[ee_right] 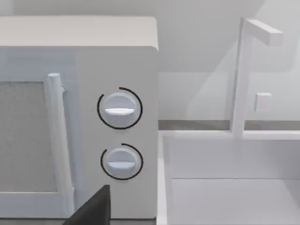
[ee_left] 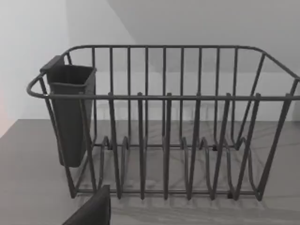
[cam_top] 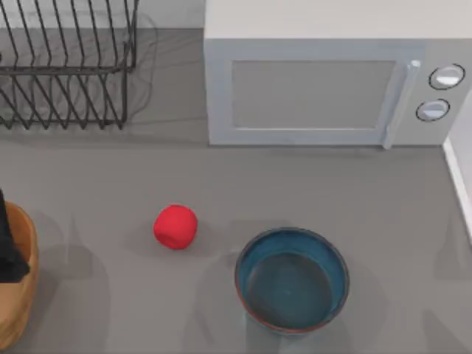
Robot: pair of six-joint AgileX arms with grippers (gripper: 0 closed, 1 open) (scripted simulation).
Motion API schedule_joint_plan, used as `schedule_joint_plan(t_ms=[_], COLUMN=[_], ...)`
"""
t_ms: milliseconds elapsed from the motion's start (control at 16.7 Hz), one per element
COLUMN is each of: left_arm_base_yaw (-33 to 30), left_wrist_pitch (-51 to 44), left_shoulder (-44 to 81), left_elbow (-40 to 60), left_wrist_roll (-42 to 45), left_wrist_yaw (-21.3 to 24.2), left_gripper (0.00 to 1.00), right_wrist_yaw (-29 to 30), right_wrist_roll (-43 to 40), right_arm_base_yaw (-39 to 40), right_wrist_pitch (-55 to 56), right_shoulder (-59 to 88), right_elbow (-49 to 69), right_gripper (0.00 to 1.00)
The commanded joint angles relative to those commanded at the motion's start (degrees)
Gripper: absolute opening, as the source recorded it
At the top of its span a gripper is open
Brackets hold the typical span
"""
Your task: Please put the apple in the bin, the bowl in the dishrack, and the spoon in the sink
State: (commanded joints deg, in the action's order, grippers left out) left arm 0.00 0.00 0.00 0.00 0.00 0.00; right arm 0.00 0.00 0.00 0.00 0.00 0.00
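The red apple [cam_top: 175,226] lies on the grey counter, left of centre. To its right, near the front edge, stands the teal-blue bowl [cam_top: 292,279], upright and empty. The orange-tan bin [cam_top: 16,295] is at the far left edge. The black wire dishrack [cam_top: 63,66] sits at the back left and is seen close up as the dishrack [ee_left: 168,126], with nothing in its prongs. The white sink [ee_right: 225,187] lies right of the microwave. The spoon is out of view. A dark part of my left gripper [ee_left: 91,211] and of my right gripper [ee_right: 91,206] shows in each wrist view.
A white microwave [cam_top: 324,88] with two dials stands at the back, its door shut. A dark cutlery holder [ee_left: 70,112] hangs on the rack's end. A white faucet [ee_right: 241,75] rises behind the sink. The sink's edge [cam_top: 459,177] bounds the counter on the right.
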Motion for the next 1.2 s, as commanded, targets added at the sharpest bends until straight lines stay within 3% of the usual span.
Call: schedule_joint_plan(t_ms=[240, 480, 1200], left_arm_base_yaw=[-0.5, -3.4, -19.3], left_wrist_pitch=[-1.0, -6.4, -37.6], left_shoulder=[1.7, 11.8, 70.2], left_elbow=[1.3, 9.2, 52.4], left_wrist_roll=[-0.2, -1.4, -8.0], left_wrist_yaw=[0.0, 0.0, -0.2], left_gripper=[1.00, 1.00, 1.00], right_wrist_yaw=[0.0, 0.0, 0.0], right_wrist_roll=[0.0, 0.0, 0.0], right_arm_base_yaw=[0.0, 0.0, 0.0], right_wrist_pitch=[0.0, 0.0, 0.0], right_shoulder=[0.0, 0.0, 0.0], right_elbow=[0.0, 0.0, 0.0], right_gripper=[1.00, 1.00, 1.00])
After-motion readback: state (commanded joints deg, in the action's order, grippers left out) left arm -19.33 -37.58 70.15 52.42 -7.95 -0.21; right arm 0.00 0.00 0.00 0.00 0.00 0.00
